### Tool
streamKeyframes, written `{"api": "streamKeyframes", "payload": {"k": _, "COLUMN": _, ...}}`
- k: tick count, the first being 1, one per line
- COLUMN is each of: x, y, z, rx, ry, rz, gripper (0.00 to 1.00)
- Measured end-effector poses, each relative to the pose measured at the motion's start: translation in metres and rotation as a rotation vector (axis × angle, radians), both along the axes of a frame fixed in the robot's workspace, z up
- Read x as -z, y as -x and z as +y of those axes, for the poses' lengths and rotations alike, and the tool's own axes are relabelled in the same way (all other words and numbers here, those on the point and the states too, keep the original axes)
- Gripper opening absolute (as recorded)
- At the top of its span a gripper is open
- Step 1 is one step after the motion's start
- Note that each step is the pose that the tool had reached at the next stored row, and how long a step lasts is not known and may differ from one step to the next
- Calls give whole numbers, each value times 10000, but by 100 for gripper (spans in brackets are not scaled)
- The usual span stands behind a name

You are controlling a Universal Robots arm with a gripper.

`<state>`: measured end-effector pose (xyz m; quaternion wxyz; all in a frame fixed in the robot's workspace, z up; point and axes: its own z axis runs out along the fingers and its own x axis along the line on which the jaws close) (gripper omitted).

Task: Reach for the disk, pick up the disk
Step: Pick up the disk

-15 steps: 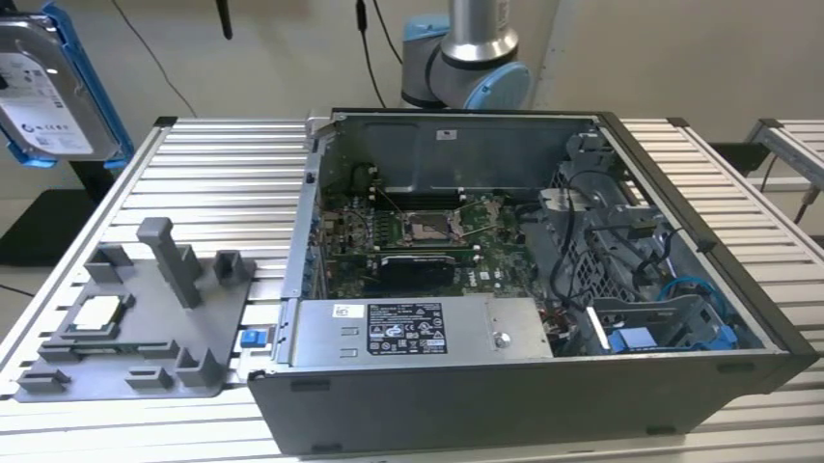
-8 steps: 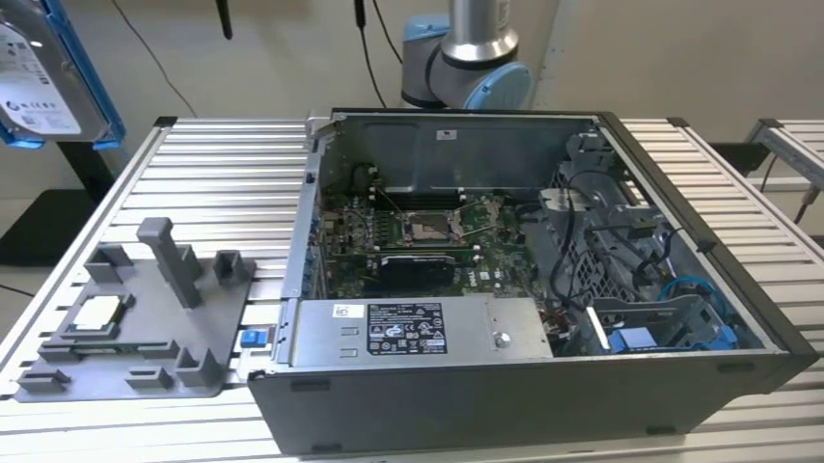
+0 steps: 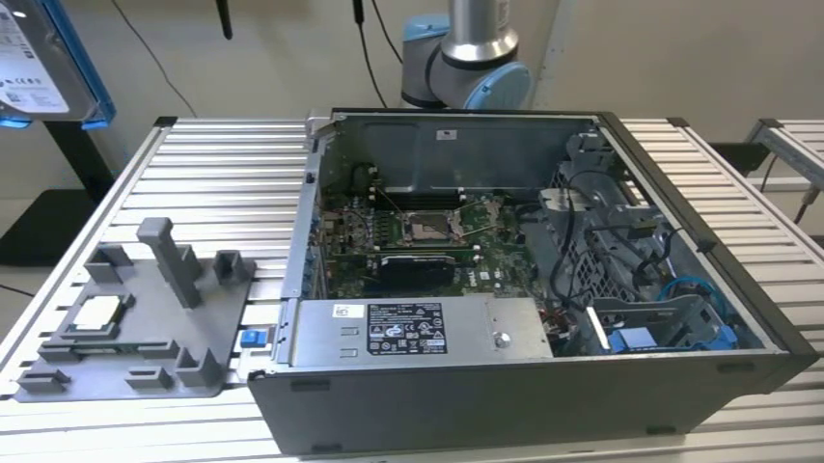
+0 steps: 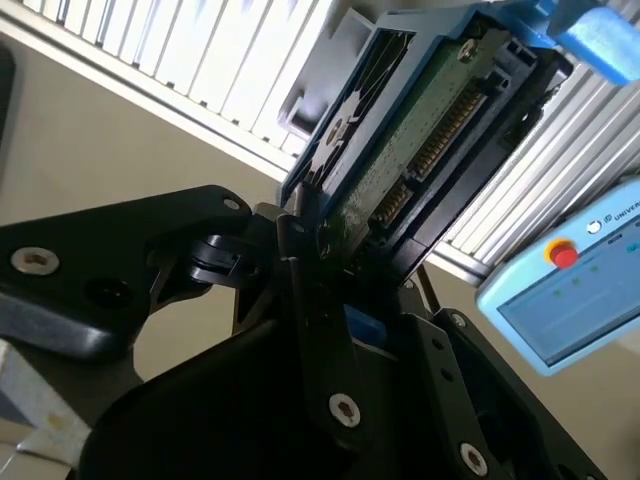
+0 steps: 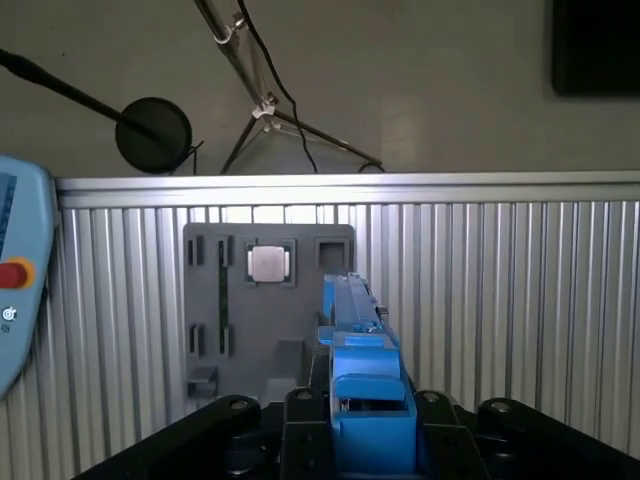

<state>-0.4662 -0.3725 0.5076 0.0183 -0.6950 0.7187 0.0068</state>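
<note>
The disk (image 3: 39, 60), silver with a white label and a bright blue bracket, hangs high above the table at the exterior view's far left. In the second wrist view the disk (image 4: 420, 120) shows its green board and connector, and my gripper (image 4: 335, 245) is shut on its lower end, with a black finger (image 4: 300, 270) pressed against the blue frame. In the first wrist view the disk (image 5: 355, 330) stands edge-on in my gripper (image 5: 365, 410), above the grey fixture plate (image 5: 300, 345).
An open computer case (image 3: 515, 289) with a motherboard and a grey labelled box (image 3: 412, 333) takes up the table's middle and right. The grey fixture plate (image 3: 129, 328) at left has upright posts and holds a small silver chip (image 3: 96, 311). A blue-edged pendant (image 4: 565, 290) lies beside the ribbed table (image 3: 219, 183).
</note>
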Motion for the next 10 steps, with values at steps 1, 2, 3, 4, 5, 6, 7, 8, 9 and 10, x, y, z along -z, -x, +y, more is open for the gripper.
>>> {"api": "streamKeyframes", "payload": {"k": 1, "x": -23, "y": 0, "z": 0, "rx": -1, "ry": 0, "rz": 0, "gripper": 0}}
{"api": "streamKeyframes", "payload": {"k": 2, "x": -40, "y": 0, "z": 0, "rx": 0, "ry": 0, "rz": -1, "gripper": 0}}
{"api": "streamKeyframes", "payload": {"k": 3, "x": -61, "y": 0, "z": 0, "rx": 0, "ry": 0, "rz": -2, "gripper": 0}}
{"api": "streamKeyframes", "payload": {"k": 4, "x": -83, "y": 0, "z": 0, "rx": 0, "ry": 0, "rz": -3, "gripper": 0}}
{"api": "streamKeyframes", "payload": {"k": 5, "x": -107, "y": 1, "z": 0, "rx": 0, "ry": 0, "rz": -2, "gripper": 0}}
{"api": "streamKeyframes", "payload": {"k": 6, "x": -128, "y": 0, "z": 0, "rx": 0, "ry": 0, "rz": -3, "gripper": 0}}
{"api": "streamKeyframes", "payload": {"k": 7, "x": -134, "y": 0, "z": 0, "rx": 1, "ry": 0, "rz": -1, "gripper": 0}}
{"api": "streamKeyframes", "payload": {"k": 8, "x": -133, "y": 0, "z": 0, "rx": 0, "ry": 0, "rz": -2, "gripper": 0}}
{"api": "streamKeyframes", "payload": {"k": 9, "x": -133, "y": 0, "z": 0, "rx": 0, "ry": 0, "rz": -3, "gripper": 0}}
{"api": "streamKeyframes", "payload": {"k": 10, "x": -133, "y": 0, "z": 0, "rx": 0, "ry": 0, "rz": -3, "gripper": 0}}
